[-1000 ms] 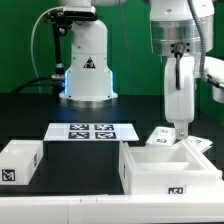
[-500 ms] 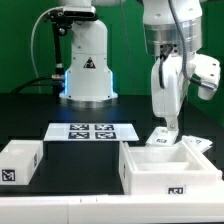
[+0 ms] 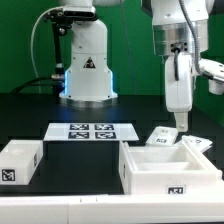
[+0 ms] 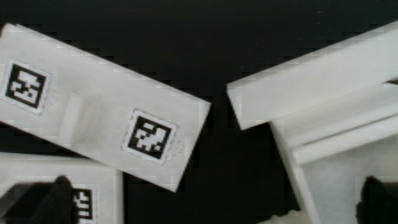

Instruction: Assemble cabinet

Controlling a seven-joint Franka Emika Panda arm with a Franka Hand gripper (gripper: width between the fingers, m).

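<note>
The cabinet [image 3: 165, 168], a large hollow white box with a small tag on its front, stands at the front of the exterior view's right. My gripper [image 3: 180, 124] points straight down just behind it. It hangs over a small white tagged panel [image 3: 160, 137] and beside another white piece [image 3: 196, 146]. In the wrist view the gripper [image 4: 217, 200] is open with nothing between its dark fingers [image 4: 57, 200]. Below it lie a flat white panel with two tags [image 4: 107, 100] and angled white parts [image 4: 329, 90]; I cannot tell which parts these are.
The marker board [image 3: 92, 132] lies flat in the middle of the black table. A white tagged block [image 3: 20, 160] sits at the exterior view's front left. The robot base [image 3: 88, 60] stands at the back.
The arm moved toward the exterior view's left half a second ago, then swung back right. The gripper now sits at about the same height. The parts have not moved.
</note>
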